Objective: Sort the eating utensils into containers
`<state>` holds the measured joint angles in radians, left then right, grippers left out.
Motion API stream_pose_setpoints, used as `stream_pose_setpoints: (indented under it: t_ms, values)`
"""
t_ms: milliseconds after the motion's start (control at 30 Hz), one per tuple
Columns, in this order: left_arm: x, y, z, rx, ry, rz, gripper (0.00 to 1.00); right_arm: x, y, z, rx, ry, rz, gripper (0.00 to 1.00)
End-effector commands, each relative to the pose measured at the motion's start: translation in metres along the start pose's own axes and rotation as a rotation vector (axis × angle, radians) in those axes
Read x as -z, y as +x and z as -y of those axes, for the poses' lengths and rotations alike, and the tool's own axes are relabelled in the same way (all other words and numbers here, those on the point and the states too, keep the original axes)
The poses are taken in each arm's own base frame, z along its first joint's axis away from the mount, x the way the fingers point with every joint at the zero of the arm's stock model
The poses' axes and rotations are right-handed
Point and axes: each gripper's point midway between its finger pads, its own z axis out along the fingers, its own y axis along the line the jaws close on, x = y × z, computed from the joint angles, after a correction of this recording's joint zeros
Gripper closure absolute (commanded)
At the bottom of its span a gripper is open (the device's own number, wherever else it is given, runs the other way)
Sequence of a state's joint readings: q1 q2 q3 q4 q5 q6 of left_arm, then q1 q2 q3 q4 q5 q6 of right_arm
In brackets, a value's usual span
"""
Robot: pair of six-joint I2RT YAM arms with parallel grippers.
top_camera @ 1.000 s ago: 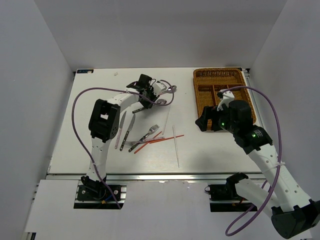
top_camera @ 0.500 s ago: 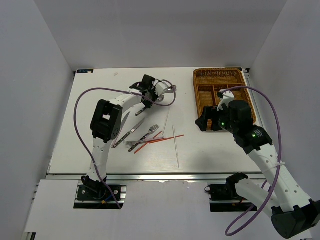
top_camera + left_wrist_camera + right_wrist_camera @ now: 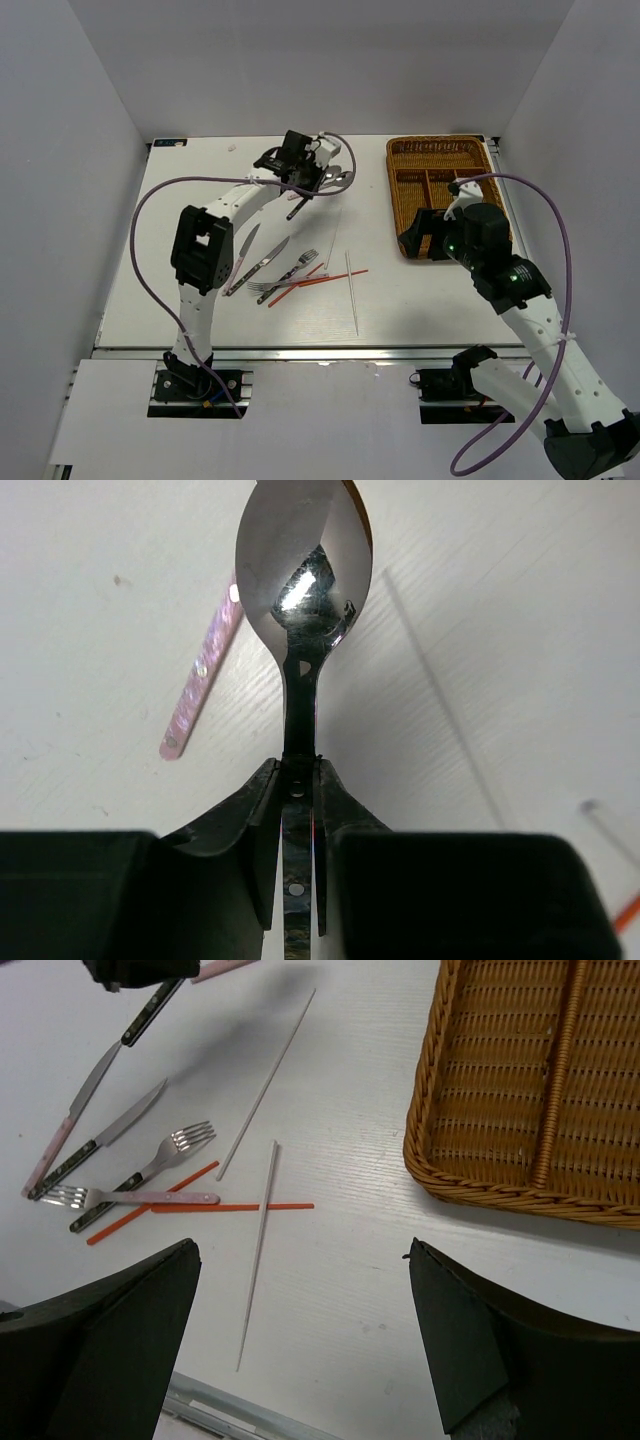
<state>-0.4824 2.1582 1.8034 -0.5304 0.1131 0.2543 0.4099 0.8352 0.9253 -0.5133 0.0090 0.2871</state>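
Holding: my left end effector [image 3: 297, 800] is closed almost all the way, its two dark fingers pinching the narrow neck of a silver spoon with a dark riveted handle [image 3: 305, 570]. The bowl points away from me, off the white surface [image 3: 420, 300].
Spoon's place: in the air, well apart from the brown woven wicker cutlery tray [image 3: 422, 1140], off its left long side in the overhead view.
Other side: my right end effector [image 3: 302, 1260] gapes wide and empty, hovering just off the tray's near left corner.
Handling: I judge the spoon light, stiff and not fragile. Its polished metal is slippery, and held at the thin neck it could pivot under the bowl's weight; the flat handle would give a surer hold.
Rest of the set: knives [image 3: 135, 1108], forks [image 3: 185, 1140], red chopsticks [image 3: 235, 1206] and white chopsticks [image 3: 262, 1230] lie left of the tray. All are thin and lie flat, so they will likely be awkward to get under, and the chopsticks may roll.
Below the spoon: a pearly pink handle [image 3: 205, 675] lies on the surface.
Writing: none readable; the handle shows only small rivets.
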Motion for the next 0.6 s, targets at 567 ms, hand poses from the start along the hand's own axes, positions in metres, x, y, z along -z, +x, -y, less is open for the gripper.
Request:
stream_pose_setpoints:
  t_ms: [567]
  values:
    - [0.041,-0.222,0.192,0.836,0.396,0.631,1.0,0.085,-0.075,0.008,-0.118,0.121,0.311,0.11]
